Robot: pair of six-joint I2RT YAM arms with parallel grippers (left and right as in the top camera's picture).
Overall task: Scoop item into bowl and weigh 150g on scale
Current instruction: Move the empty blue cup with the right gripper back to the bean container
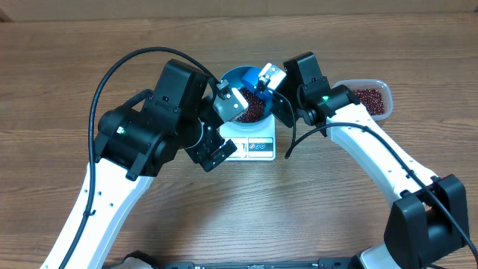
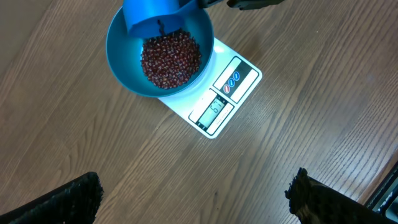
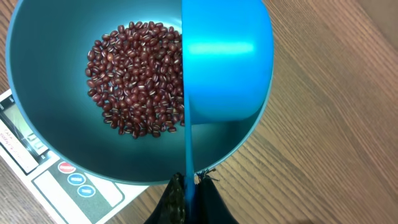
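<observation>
Beans (image 1: 252, 112) are in the blue bowl (image 1: 233, 75), and the bowl sits square on the scale (image 1: 258, 147), seen from overhead. The little blue scoop (image 1: 249, 79) is tipped over it, and off to the scale's right-arm side, well apart, the clear tub (image 1: 371, 84) has more beans in it. Over to the left wrist view: the left gripper (image 2: 196, 186) hangs with its jaws spread wide and nothing between them, above bare table (image 2: 311, 93) near the scale's display end. The display shows digits, but they are too small to read for sure. Now the right wrist view: the right gripper (image 3: 189, 200) is clamped tight on the scoop's thin handle, the scoop is turned bottom-up over the bowl, and a modest patch of beans lies in the bowl's floor above the scale. I can't tell whether the scoop's edge touches the bowl's rim. That's the danger: if it leans on the rim, the scale weighs the scoop too and the reading lies. A heaped next scoop could overshoot the target, a careless tip could send beans past the rim onto the scale's panel, and a nudge from either arm could slide the bowl off centre.
</observation>
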